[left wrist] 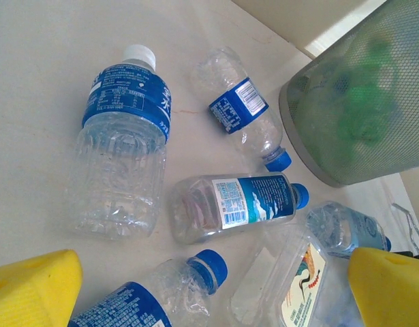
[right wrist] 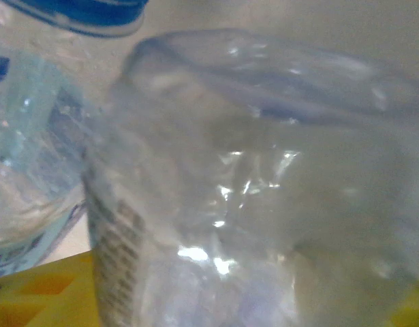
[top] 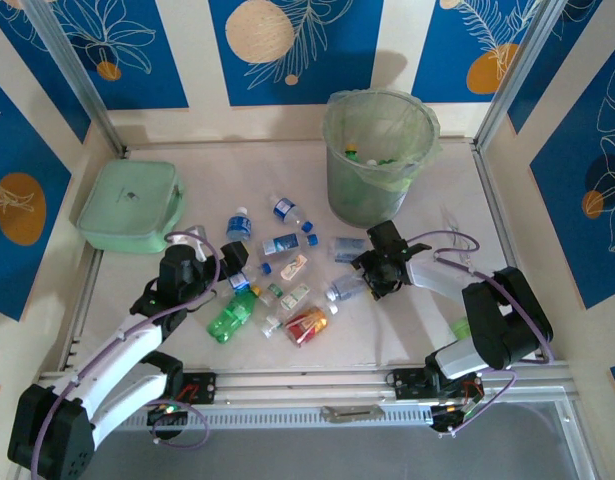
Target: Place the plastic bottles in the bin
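Note:
The grey bin [top: 362,195], lined with a pale green bag, stands at the back right with some bottles inside. Several plastic bottles lie in the table's middle, among them a green one [top: 232,315] and a red-orange one [top: 307,325]. My right gripper [top: 372,278] is low at the pile's right side; a clear bottle [right wrist: 250,204] spans the gap between its yellow fingers [right wrist: 32,296]. My left gripper [top: 225,262] hovers open over the pile's left side. Below it lie a blue-capped bottle [left wrist: 161,293], a labelled bottle [left wrist: 236,204] and a white-capped bottle [left wrist: 124,146]. The bin [left wrist: 359,102] is beyond them.
A flat mint-green case [top: 132,205] lies at the back left. Metal frame rails run along the left, right and near edges of the table. A small green object [top: 459,328] sits beside the right arm.

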Robot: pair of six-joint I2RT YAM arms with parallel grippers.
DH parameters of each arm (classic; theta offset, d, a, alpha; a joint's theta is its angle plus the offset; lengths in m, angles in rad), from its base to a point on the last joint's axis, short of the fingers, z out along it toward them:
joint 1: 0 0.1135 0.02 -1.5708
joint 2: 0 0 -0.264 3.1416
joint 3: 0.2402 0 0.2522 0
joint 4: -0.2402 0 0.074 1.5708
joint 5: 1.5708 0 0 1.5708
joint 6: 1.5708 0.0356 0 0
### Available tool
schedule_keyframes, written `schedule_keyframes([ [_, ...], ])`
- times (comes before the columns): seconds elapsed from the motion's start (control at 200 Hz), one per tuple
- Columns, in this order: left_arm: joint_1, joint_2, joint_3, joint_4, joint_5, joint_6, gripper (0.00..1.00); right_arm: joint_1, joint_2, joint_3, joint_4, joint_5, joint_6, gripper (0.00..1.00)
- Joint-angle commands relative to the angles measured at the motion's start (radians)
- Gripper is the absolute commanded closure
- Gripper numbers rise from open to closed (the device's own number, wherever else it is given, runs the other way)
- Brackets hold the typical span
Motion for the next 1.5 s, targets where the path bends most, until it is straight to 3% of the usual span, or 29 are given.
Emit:
schedule_keyframes([
  [0.0, 0.000, 0.003, 0.034, -0.017, -0.014, 0.024, 0.01, -0.009, 0.024, -0.004, 0.029, 0.014, -0.020, 0.40],
  [0.38, 0.000, 0.012, 0.030, -0.017, -0.071, 0.001, 0.01, -0.073, -0.202, 0.004, -0.063, 0.097, -0.108, 0.48],
  [0.715, 0.000, 0.022, 0.033, -0.012, -0.068, -0.006, 0.01, -0.301, -0.418, 0.163, -0.199, 0.135, -0.415, 0.48],
  [0.97, 0.000, 0.035, 0.034, 0.003, -0.065, -0.013, 0.01, -0.357, -0.508, 0.316, -0.209, 0.215, -0.569, 0.49],
  [1.256, 0.000, 0.043, 0.032, 0.009, -0.053, -0.016, 0.01, -0.360, -0.477, 0.519, -0.090, 0.213, -0.683, 0.50],
  [1.496, 0.000, 0.035, 0.038, 0.002, -0.040, -0.025, 0.01, -0.362, -0.234, 0.770, -0.010, 0.085, -0.734, 0.50],
])
